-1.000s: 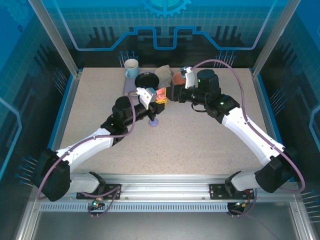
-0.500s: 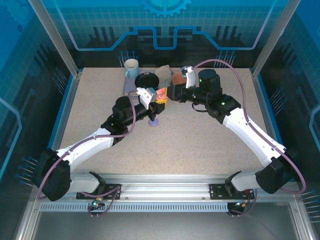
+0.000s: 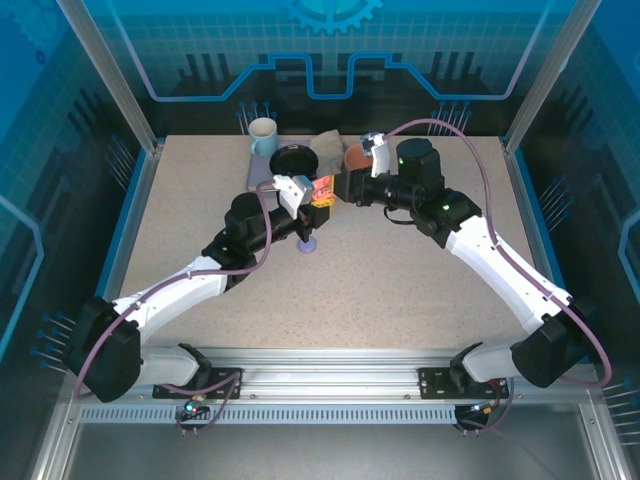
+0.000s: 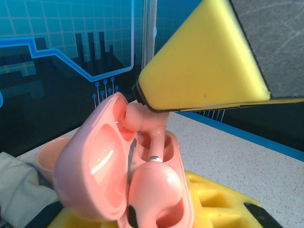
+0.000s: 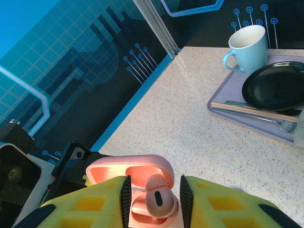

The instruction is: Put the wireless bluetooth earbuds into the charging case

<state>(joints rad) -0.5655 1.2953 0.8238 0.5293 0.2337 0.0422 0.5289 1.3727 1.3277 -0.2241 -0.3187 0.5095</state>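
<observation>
right gripper (image 5: 153,188) has been narrowed about the pink earbud (image 5: 159,200), grip unclear; case (image 5: 127,169) is clamped by left gripper (image 4: 152,213); seating judged near.

No legible text, label, brand or number anywhere. Closest to a sign: a pale-blue gear emblem (image 3: 330,12) at the top centre of the overhead frame, printed on the blue back wall (image 3: 200,60). Also printed on the walls, wordless circuit-style lines ending in small ringed dots (image 5: 249,8), at the upper right of the right wrist frame.
</observation>
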